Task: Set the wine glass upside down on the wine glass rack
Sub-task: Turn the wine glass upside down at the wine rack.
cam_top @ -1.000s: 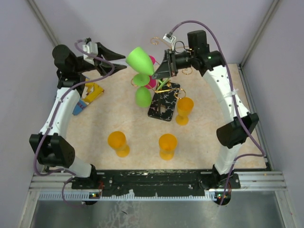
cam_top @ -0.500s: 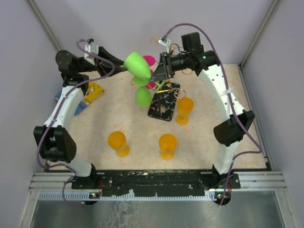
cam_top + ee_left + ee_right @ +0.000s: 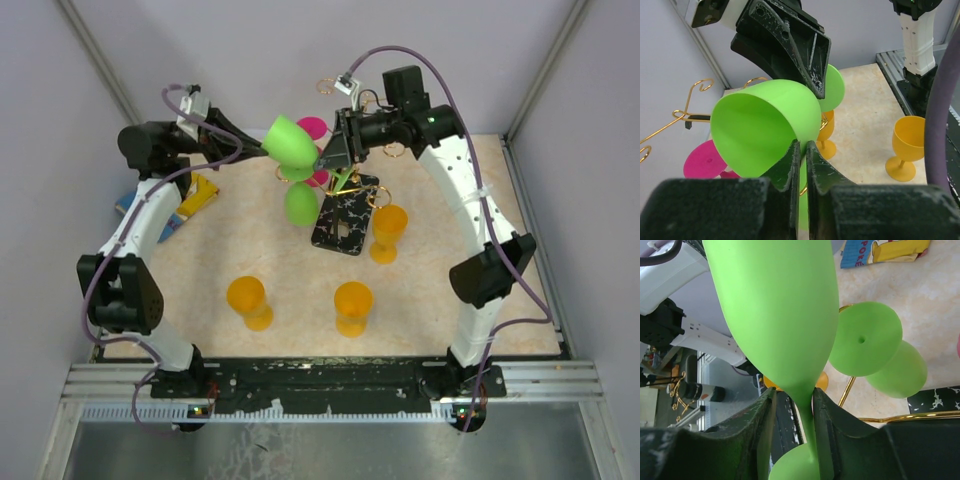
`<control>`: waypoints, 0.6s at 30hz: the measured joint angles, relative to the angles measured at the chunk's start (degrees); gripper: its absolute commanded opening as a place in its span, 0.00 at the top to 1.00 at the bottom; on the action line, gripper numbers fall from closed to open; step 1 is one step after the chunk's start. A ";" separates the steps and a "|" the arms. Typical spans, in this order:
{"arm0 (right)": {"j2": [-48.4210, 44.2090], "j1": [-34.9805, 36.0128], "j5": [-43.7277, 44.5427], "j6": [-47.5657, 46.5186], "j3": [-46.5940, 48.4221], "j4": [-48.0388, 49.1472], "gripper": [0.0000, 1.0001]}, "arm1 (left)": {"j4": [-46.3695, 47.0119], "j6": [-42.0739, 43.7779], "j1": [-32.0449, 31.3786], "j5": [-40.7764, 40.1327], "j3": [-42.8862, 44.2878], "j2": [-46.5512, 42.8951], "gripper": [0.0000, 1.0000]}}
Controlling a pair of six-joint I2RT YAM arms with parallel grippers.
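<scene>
The wine glass (image 3: 290,140) is in the air, lying on its side between the two grippers and above the wine glass rack (image 3: 345,215). The left gripper (image 3: 801,147) has its jaws almost together, and they pinch the wall of the bowl at the rim. The right gripper (image 3: 795,395) keeps narrow jaws around the stem, with a small gap on one side. Just below the right jaws a second green glass (image 3: 302,203) is on the rack, and a pink glass (image 3: 315,128) is near them. Three orange glasses (image 3: 352,305) stand on the bench (image 3: 290,260), well apart from both jaws.
</scene>
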 measured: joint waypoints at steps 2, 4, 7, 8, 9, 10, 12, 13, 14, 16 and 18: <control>0.00 0.00 0.15 -0.28 0.22 0.07 0.57 | 2.12 -2.14 -0.02 0.28 0.00 0.31 0.92; 0.00 0.00 0.17 -0.50 0.31 0.35 0.52 | 4.07 -4.00 -0.02 0.59 0.00 0.57 0.93; 0.00 0.02 0.17 -1.20 0.31 0.68 0.47 | 6.56 -6.62 0.00 0.87 0.00 0.79 0.95; 0.00 0.02 0.17 -1.38 0.33 0.76 0.45 | 7.26 -7.28 0.00 1.03 0.00 0.85 0.95; 0.00 0.02 0.17 -1.70 0.35 0.81 0.44 | 7.91 -8.04 0.00 1.09 0.00 0.90 0.96; 0.00 0.02 0.20 -1.90 0.35 0.79 0.43 | 8.66 -8.70 0.00 1.18 0.00 0.96 0.96; 0.00 0.02 0.39 -2.51 0.35 0.79 0.39 | 10.08 -10.19 0.00 1.33 0.02 1.11 0.96; 0.00 0.02 0.59 -2.82 0.35 0.79 0.38 | 10.67 -10.97 0.00 1.42 0.02 1.20 0.96; 0.00 0.02 0.81 -3.17 0.35 0.79 0.36 | 11.56 -11.82 0.00 1.44 0.04 1.36 0.97; 0.00 0.02 1.38 -3.80 0.35 0.79 0.33 | 13.09 -13.44 0.00 1.44 0.07 1.66 0.97; -0.02 0.02 2.14 -4.28 0.35 0.79 0.29 | 14.56 -15.04 0.00 1.44 0.22 2.03 0.97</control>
